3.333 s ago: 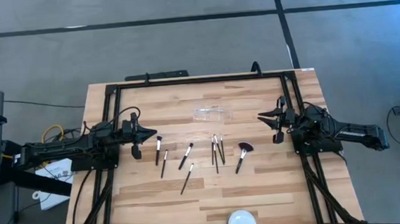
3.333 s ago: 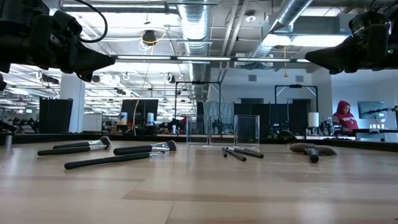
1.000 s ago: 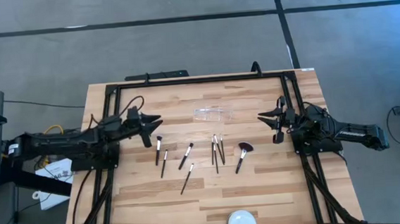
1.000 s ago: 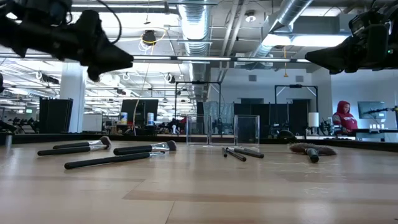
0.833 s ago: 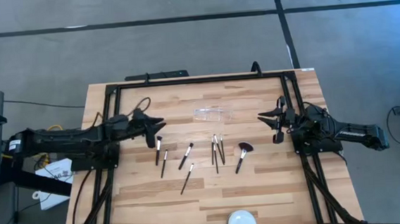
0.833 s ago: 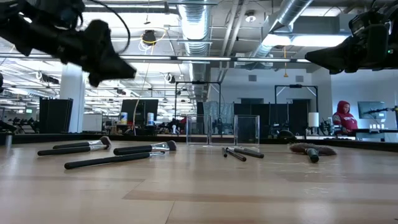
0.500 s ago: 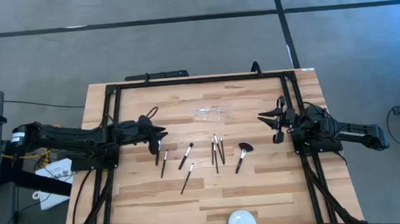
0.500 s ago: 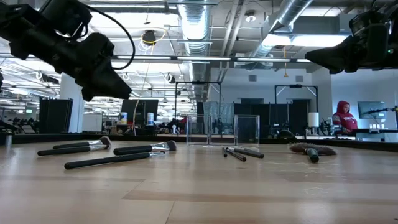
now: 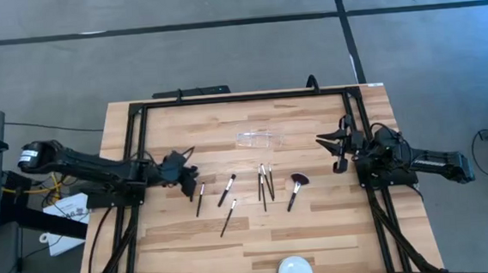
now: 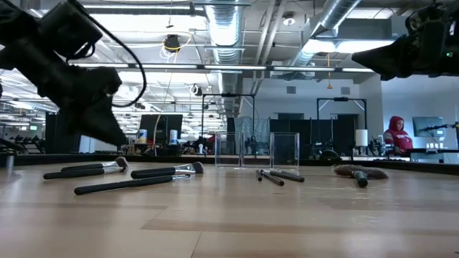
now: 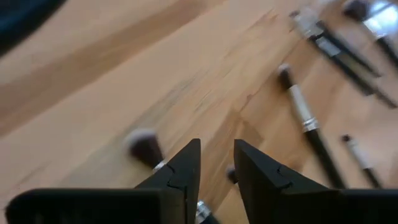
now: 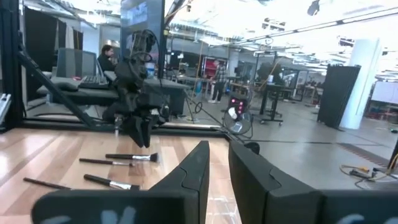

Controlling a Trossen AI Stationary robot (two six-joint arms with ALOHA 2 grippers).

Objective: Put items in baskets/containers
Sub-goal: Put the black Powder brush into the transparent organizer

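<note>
Several slim dark-handled makeup brushes lie flat on the wooden table, among them a fan-headed brush (image 9: 296, 187). The clear container (image 9: 259, 138) stands beyond them toward the far edge and also shows in the low view (image 10: 258, 150). My left gripper (image 9: 188, 180) points down just above the leftmost brush (image 9: 192, 192), fingers a little apart. In the left wrist view that brush's dark head (image 11: 144, 144) lies beside my left gripper (image 11: 217, 163) and its handle runs under the fingers. My right gripper (image 9: 320, 141) hovers at the table's right side, fingers slightly apart, empty.
A white round disc (image 9: 295, 271) lies at the near edge. A black frame (image 9: 241, 96) runs around the table's far and side edges. Bare wood lies between the brushes and the near edge. A person in red (image 10: 396, 132) is in the room beyond.
My left gripper has moved down, tipping from level to pointing downward, until it stands over the leftmost brush. The brushes and the container have stayed in place.
</note>
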